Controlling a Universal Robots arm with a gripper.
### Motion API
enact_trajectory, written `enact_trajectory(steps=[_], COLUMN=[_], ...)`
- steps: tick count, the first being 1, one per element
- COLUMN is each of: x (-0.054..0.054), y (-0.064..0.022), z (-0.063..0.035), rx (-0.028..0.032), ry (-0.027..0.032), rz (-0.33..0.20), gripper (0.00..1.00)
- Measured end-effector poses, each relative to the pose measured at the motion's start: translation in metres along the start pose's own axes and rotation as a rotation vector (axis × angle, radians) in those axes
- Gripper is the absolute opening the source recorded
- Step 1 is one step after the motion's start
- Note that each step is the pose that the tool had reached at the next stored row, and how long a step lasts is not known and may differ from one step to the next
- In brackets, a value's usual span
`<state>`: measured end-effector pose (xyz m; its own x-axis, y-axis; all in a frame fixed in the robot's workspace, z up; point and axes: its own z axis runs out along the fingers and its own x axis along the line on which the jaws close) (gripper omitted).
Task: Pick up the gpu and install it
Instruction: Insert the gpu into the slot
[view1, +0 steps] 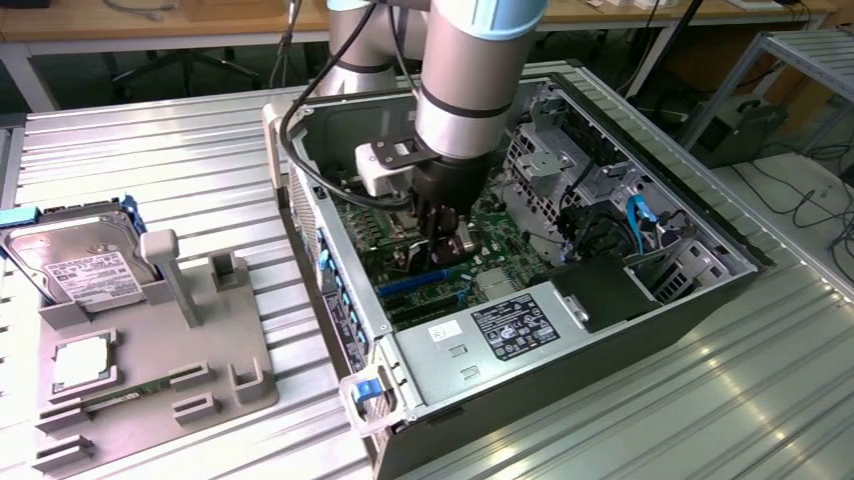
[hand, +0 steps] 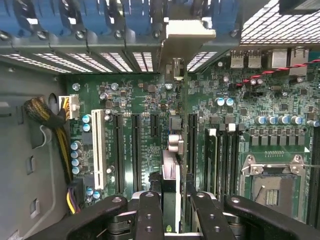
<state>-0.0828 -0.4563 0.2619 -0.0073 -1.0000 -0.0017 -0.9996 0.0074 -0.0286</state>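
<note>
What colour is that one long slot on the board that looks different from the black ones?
White. The long slot stands out beside black ones on the green board, best in the wrist view.

The gripper (hand: 170, 210) clamps the gpu (hand: 171, 172) edge-on above the motherboard (hand: 235, 115). The card's silver bracket (hand: 182, 35) meets the blue-latched rear slot row (hand: 100, 20).
</note>
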Motion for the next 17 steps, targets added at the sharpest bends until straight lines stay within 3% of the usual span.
enact_trajectory(steps=[17], x=[-0.0022], y=[0.0029], z=[0.0094], rx=[0.0008], ry=[0.0000], rz=[0.000], gripper=[0.27])
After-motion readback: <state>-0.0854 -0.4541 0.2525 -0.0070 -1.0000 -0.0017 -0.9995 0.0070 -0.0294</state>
